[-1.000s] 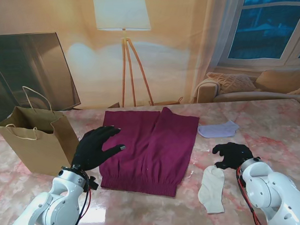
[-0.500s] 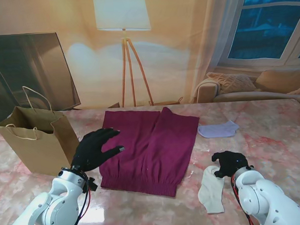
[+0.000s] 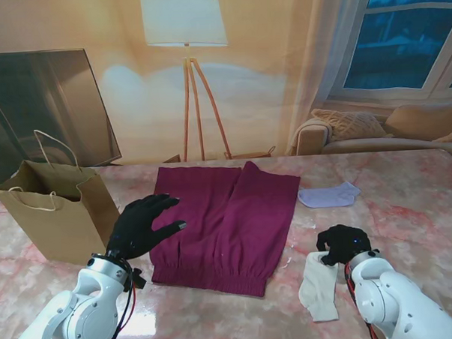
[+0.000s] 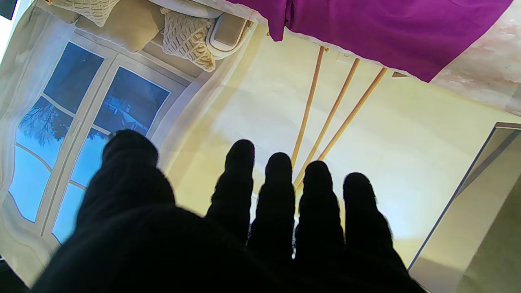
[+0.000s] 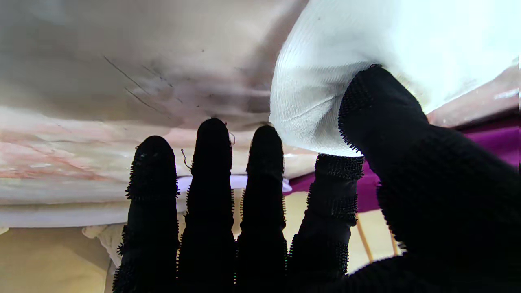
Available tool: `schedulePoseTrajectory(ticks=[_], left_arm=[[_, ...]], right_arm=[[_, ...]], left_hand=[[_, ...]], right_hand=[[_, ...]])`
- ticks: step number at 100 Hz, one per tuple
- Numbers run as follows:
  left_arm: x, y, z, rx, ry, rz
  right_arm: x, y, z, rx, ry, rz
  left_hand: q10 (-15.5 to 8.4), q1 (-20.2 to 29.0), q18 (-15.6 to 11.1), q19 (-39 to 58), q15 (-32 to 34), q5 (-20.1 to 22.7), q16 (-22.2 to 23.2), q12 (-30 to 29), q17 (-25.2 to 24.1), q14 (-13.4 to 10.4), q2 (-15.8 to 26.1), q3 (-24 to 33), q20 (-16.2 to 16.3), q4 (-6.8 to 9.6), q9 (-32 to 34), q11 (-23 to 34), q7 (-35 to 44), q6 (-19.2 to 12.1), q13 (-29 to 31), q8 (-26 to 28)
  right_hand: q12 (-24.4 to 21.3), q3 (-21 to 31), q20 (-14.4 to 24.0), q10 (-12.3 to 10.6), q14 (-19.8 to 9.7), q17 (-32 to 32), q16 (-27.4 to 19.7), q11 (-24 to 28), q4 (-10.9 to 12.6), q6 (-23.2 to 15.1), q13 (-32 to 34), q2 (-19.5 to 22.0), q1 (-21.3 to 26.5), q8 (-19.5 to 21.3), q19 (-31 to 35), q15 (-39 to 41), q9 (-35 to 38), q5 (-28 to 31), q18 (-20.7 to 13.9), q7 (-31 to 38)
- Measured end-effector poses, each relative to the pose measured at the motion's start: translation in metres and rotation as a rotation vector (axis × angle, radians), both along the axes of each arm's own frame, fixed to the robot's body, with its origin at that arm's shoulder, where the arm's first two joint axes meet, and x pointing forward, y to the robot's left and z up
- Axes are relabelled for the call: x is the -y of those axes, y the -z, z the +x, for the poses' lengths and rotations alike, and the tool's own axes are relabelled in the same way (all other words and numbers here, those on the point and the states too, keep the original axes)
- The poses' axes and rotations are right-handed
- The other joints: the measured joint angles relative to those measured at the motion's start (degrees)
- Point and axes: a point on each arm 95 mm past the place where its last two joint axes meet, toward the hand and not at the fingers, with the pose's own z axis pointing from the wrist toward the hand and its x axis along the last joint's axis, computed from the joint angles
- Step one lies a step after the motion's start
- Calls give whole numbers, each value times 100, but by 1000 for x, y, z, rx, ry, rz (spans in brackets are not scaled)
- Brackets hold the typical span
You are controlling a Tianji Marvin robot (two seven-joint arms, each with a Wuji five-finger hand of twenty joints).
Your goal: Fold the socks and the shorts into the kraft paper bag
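The maroon shorts (image 3: 227,226) lie flat in the middle of the marbled bench (image 3: 407,195), waistband nearer to me, and serve as the landmark here. To the left of the shorts, just beside their edge, stands the kraft paper bag (image 3: 54,214), upright with its mouth open and its handles raised.

The left robot hand (image 3: 144,224) is between the bag and the shorts, its fingers spread and reaching over the left edge of the cloth. It grips nothing. In the left wrist view its fingers (image 4: 279,191) are straight and apart, with the far hem of the shorts (image 4: 378,32) beyond them; the palm does not press on the fabric.

To the right of the shorts, near the waistband corner, lies a white sock (image 3: 319,285) stretched out toward me. The right robot hand (image 3: 340,245) sits over the far end of that sock. In the right wrist view the thumb (image 5: 390,118) touches the white sock (image 5: 325,81) while the four fingers (image 5: 211,162) are extended side by side along the bench; whether this is a firm pinch cannot be told.

A second, pale sock (image 3: 328,196) lies to the right of the shorts' far leg, well apart from the right robot hand.
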Motion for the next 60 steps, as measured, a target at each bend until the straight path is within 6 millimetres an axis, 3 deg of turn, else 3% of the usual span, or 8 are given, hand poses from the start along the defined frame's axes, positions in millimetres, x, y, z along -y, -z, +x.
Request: schedulePoseTrajectory(ticks=[7,11,17,24,38,60], left_arm=[[0,0,0,0,0,0],[0,0,0,0,0,0],[0,0,0,-1,-1,-1],[0,1,0,-1,-1,-1],[0,2,0,-3,-3,-4],[0,3,0,-5,-2,-6]], right_arm=[[1,-2,0,28,9,40],[1,-3,0,45,14,57],[1,-4,0,71,21,73],[1,-5,1,111,36,103],[1,-10,6,166,60,140],[4,-26,18,270,86,122]], left_hand=[[0,0,0,0,0,0,0,0,0,0,0,0,0,0,0,0,0,-1,-1,0],[0,0,0,0,0,0,-1,0,0,0,0,0,0,0,0,0,0,-1,-1,0],[0,0,0,0,0,0,-2,0,0,0,0,0,0,0,0,0,0,-2,-1,0],[0,0,0,0,0,0,-2,0,0,0,0,0,0,0,0,0,0,-4,-1,0],[1,0,0,-1,0,0,-4,0,0,0,0,0,0,0,0,0,0,-12,-1,7],[1,0,0,-2,0,54,-7,0,-2,0,0,0,0,0,0,0,0,-35,-2,9]], right_hand=[[-382,2,0,62,78,299,-429,-126,0,-1,627,0,78,-27,0,-409,559,2,78,0],[-476,15,0,65,87,484,-440,-129,0,1,945,0,67,-251,148,-471,880,11,102,1],[-450,115,0,73,121,735,-430,-66,0,25,1323,1,149,-544,442,-214,1332,110,145,7],[-101,219,0,73,118,894,-119,302,-11,96,1595,59,299,-897,686,300,1660,103,206,81],[242,232,0,73,118,805,188,542,-35,101,1590,168,349,-1106,720,790,1640,123,208,86],[253,233,0,79,117,772,240,545,-39,167,1588,320,349,-1465,720,889,1640,254,210,86]])
